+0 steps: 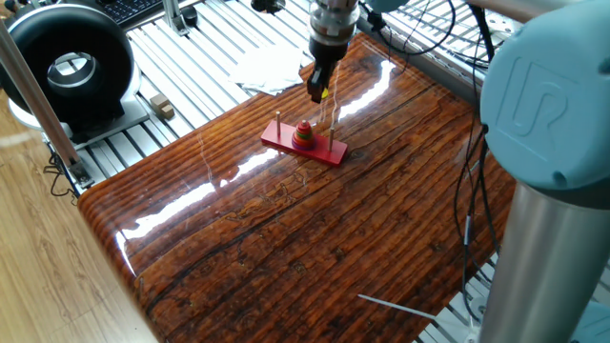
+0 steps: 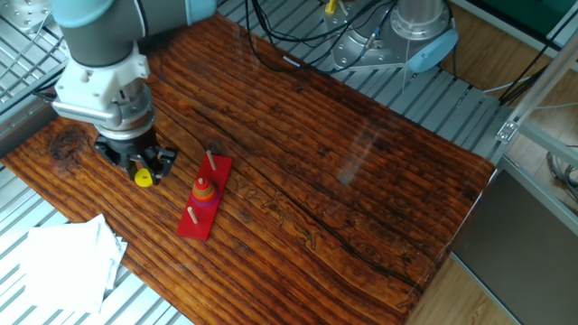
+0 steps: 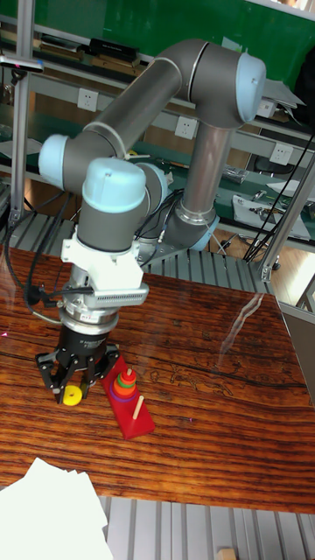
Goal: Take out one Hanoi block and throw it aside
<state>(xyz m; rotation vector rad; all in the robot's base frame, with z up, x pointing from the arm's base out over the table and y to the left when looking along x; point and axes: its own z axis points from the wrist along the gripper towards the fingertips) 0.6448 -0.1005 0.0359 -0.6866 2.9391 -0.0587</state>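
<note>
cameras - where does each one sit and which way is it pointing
One fixed view: high, beyond the arm's grey column, looking down across the table; the gripper is at the far side.
The other fixed view: high on the opposite side, looking down; the gripper with the yellow disc is at left.
Tall fixed view: lower, at the table edge by the white paper, facing the whole arm.
Shared: all show the red base with its stacked discs.

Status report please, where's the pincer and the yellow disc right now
Pincer shut on yellow disc, off to the side of the red base. Other discs on the middle peg. Nothing in the way; white paper lies nearby.
</note>
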